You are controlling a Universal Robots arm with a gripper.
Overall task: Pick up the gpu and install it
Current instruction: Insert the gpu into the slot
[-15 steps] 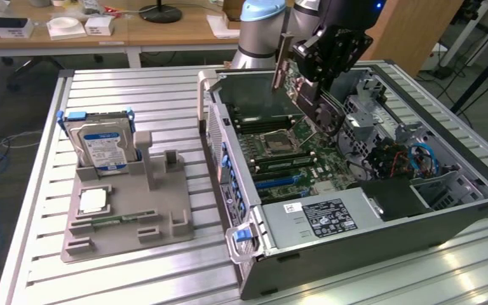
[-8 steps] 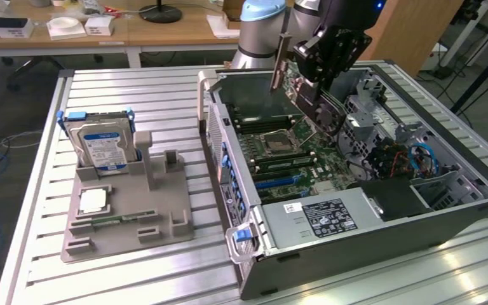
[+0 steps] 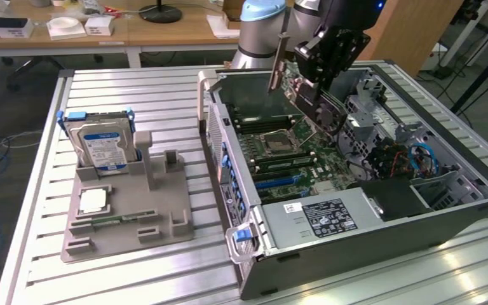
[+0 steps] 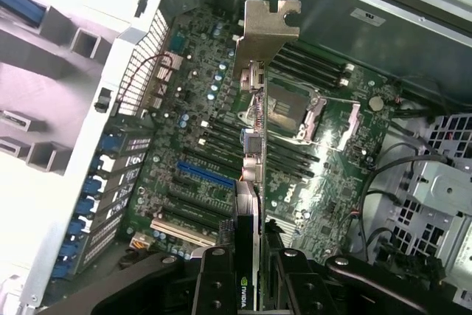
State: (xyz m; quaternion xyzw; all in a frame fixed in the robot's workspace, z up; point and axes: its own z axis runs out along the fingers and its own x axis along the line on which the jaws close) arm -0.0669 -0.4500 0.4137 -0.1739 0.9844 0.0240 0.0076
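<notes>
Gripper: the gripper (image 3: 322,76) hangs above the open computer case (image 3: 380,254), with the arm coming down from the far side of the table (image 3: 142,89).
Jaws: they stand narrow and clamp the gpu (image 3: 319,108) by its two flat faces; in the wrist view the black fingers (image 4: 214,285) press on both sides of the card.
Gpu: it is held on edge (seen from the wrist as a thin line) (image 4: 254,145), in the air over the motherboard (image 3: 304,159) and not touching it.
Bracket: the pale metal bracket (image 3: 276,63) is at the end of the card away from the fingers; in the wrist view (image 4: 267,31) it is over the board beside the memory slots.
Below the card: the processor socket (image 4: 291,108) and the long slots (image 4: 199,175).
Exterior view's left: a grey holder (image 3: 125,222) with the hard drive (image 3: 100,146) standing upright in it, well apart from the case.
</notes>
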